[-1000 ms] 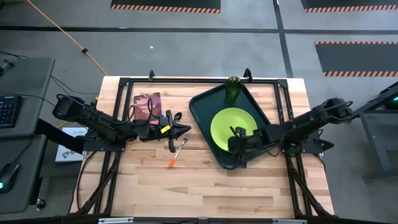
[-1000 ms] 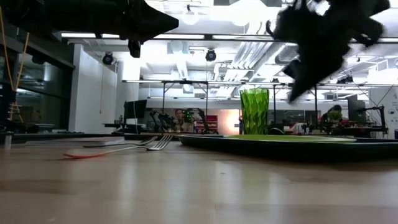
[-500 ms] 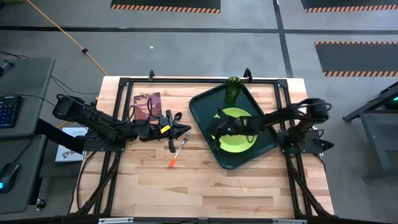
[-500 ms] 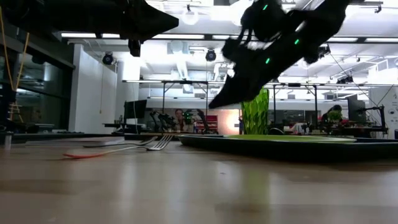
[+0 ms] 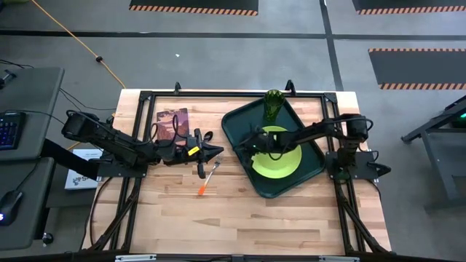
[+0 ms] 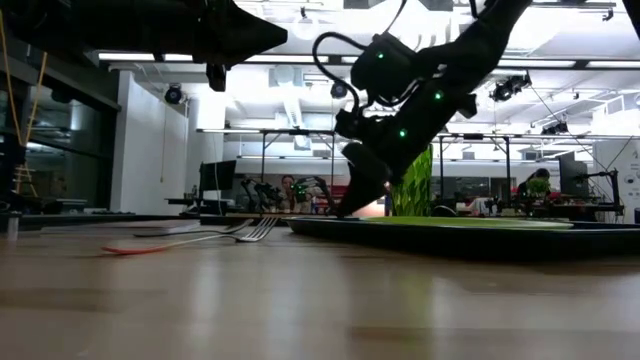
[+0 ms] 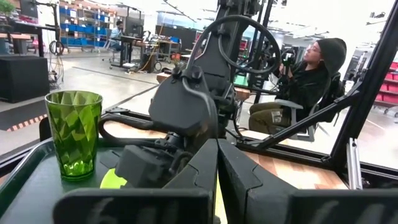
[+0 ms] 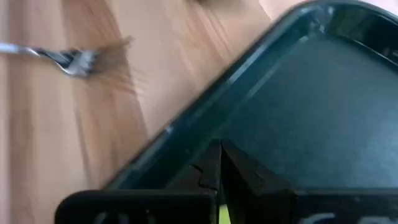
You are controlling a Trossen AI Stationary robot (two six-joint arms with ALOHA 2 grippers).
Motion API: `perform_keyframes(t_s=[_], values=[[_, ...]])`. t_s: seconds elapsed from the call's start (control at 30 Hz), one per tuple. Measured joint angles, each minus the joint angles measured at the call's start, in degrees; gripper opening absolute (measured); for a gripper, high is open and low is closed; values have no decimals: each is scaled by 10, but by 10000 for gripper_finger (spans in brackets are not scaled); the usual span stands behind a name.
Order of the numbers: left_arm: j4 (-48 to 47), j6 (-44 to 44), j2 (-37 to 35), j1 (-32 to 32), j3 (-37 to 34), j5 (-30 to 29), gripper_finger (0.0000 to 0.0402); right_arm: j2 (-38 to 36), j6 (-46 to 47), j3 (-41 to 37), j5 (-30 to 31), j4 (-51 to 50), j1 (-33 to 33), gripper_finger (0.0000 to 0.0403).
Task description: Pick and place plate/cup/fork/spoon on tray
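The dark-green tray (image 5: 244, 120) lies on the table's right half. The lime-green plate (image 5: 280, 166) lies flat in it, and the green cup (image 5: 273, 105) stands upright at its far corner (image 7: 73, 134). The fork (image 5: 208, 178), with its orange-red handle, lies on the bare wood left of the tray, and its tines show in the right wrist view (image 8: 71, 61). My right gripper (image 5: 244, 145) is shut and hangs low over the tray's left part (image 8: 219, 144). My left gripper (image 5: 218, 151) is shut and empty above the fork's tines. The spoon shows in part just beyond my left gripper.
A small maroon picture book (image 5: 172, 124) lies at the far left, behind my left arm. Bare wood stretches along the near half of the table (image 5: 233, 218). A person sits in the room beyond the table (image 7: 311, 68).
My right gripper has swung from above the plate's near right side toward the table's left edge, across the tray, and has come down low over the tray's left part. The plate, cup and fork have stayed where they were.
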Motion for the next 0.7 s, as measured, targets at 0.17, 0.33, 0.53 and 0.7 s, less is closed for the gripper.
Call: perform_keyframes(t_s=[0.17,0.33,0.53,0.7], values=[[0,0,0,0,0,0,3,0,-10,7,20,-38,0,0],[0,0,0,0,0,0,3,0,-16,8,35,-74,-1,0],[0,-1,0,0,0,0,3,-14,-25,8,48,-109,-1,0],[0,-6,0,0,0,0,3,-45,-35,8,49,-152,-1,0]])
